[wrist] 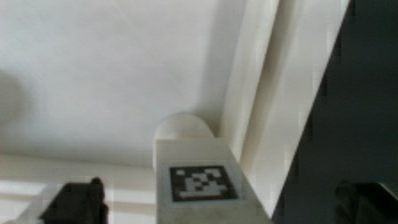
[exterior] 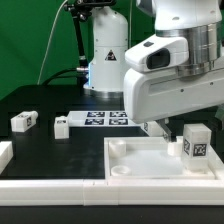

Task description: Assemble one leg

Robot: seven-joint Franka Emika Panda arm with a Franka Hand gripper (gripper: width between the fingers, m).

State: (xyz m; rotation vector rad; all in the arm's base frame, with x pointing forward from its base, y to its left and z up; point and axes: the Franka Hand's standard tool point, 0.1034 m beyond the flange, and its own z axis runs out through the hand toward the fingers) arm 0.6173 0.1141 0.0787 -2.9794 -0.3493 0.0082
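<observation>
A white leg (exterior: 195, 143) with a black-and-white tag stands upright on the square white tabletop (exterior: 135, 165), near its corner at the exterior view's right. In the wrist view the same leg (wrist: 199, 165) stands between my two dark fingertips (wrist: 75, 205), with a gap on each side. My gripper (wrist: 217, 205) is open and straddles the leg without touching it. The tabletop's raised rim (wrist: 267, 90) runs beside the leg. In the exterior view the arm's white hand (exterior: 170, 70) hangs over the leg and hides most of the fingers.
Two loose legs (exterior: 24, 122) (exterior: 62, 126) lie on the black table at the exterior view's left. The marker board (exterior: 100, 119) lies behind the tabletop. Another white part (exterior: 5, 155) shows at the far left edge. The robot base (exterior: 105, 55) stands at the back.
</observation>
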